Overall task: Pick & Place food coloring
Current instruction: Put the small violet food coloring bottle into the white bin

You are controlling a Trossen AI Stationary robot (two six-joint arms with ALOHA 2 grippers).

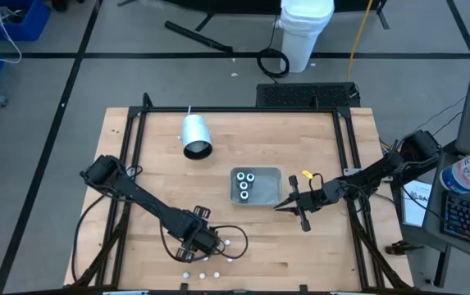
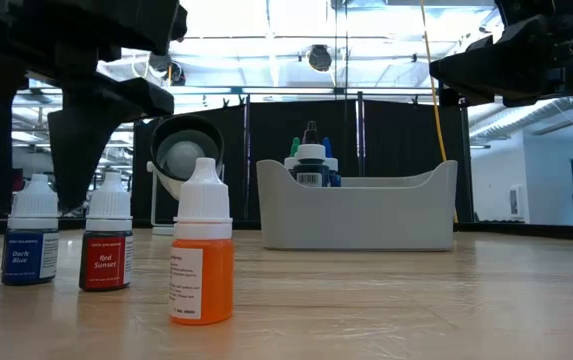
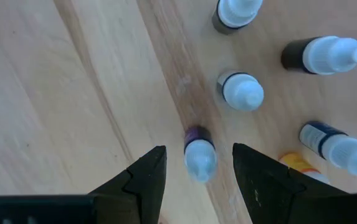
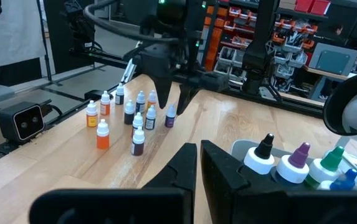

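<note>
The purple bottle (image 3: 198, 155) stands upright on the table (image 1: 161, 188), cap toward my wrist camera, its long axis vertical, between the spread fingers (image 3: 144, 180) of my left hand (image 1: 192, 243), which hangs released above it, not touching; both my wrist views show that gap; the high view gives just white caps near the table's front edge; the low view alone lets me read labels, an orange bottle (image 2: 202, 250) in front, a red one (image 2: 105, 245) and a dark blue one (image 2: 32, 240) behind; the other bottles (image 4: 134, 118) crowd one side, bare wood on the other; my right hand (image 1: 296, 205) waits clenched and empty beside the grey tray (image 1: 274, 174), where more bottles (image 1: 244, 185) stand upright.
</note>
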